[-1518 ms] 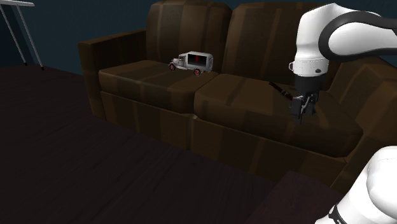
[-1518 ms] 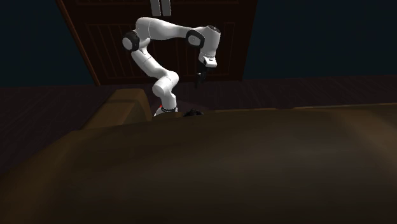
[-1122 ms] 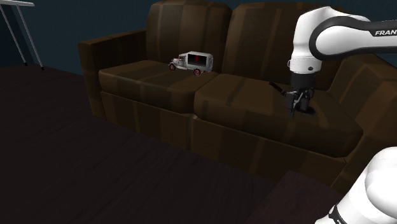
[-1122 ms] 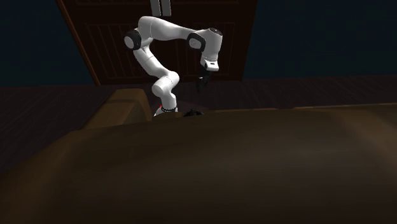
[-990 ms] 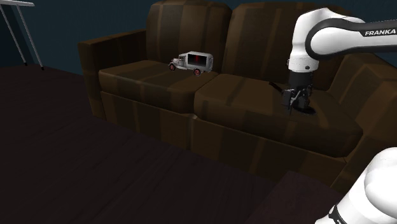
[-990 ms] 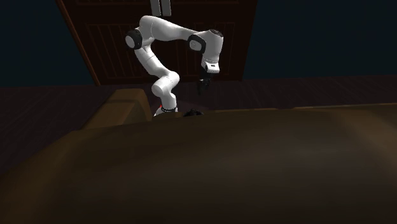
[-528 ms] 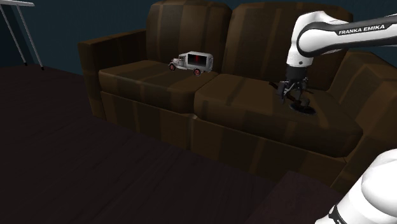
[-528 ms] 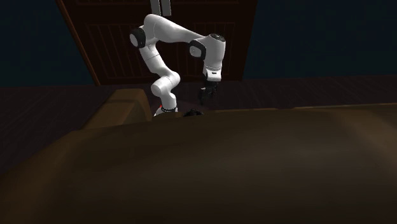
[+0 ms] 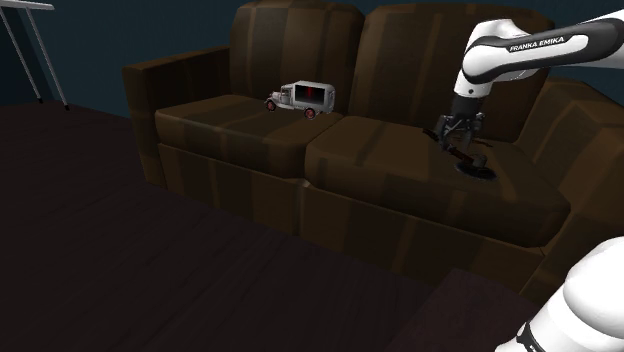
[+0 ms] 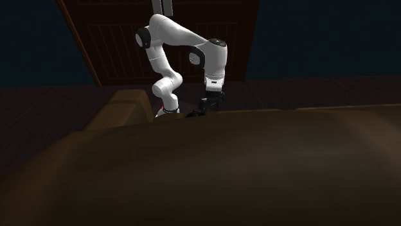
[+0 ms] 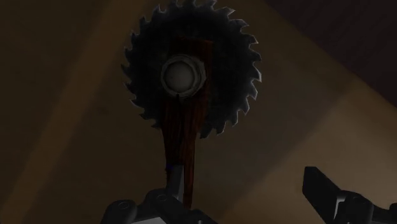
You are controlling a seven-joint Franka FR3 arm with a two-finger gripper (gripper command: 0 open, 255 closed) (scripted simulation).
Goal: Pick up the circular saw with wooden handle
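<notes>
Dim room with a dark brown sofa point(image 9: 240, 130). The circular saw point(image 9: 472, 163) lies flat on the sofa's seat cushion nearer the robot's base, towards the backrest. In the wrist view the circular saw point(image 11: 191, 76) shows a dark toothed blade with a pale round hub. Its reddish-brown wooden handle point(image 11: 183, 146) runs from the hub towards the gripper point(image 11: 238, 191).

The white arm point(image 10: 193, 51) reaches down over that cushion, with the black gripper point(image 9: 455, 137) low above the saw's handle. The gripper's two fingers point(image 11: 327, 191) stand apart and clasp nothing. The handle's end lies close to one of them, and contact cannot be told.

A white toy truck point(image 9: 300, 97) stands on the sofa's other seat cushion, against the backrest, well apart from the saw.
</notes>
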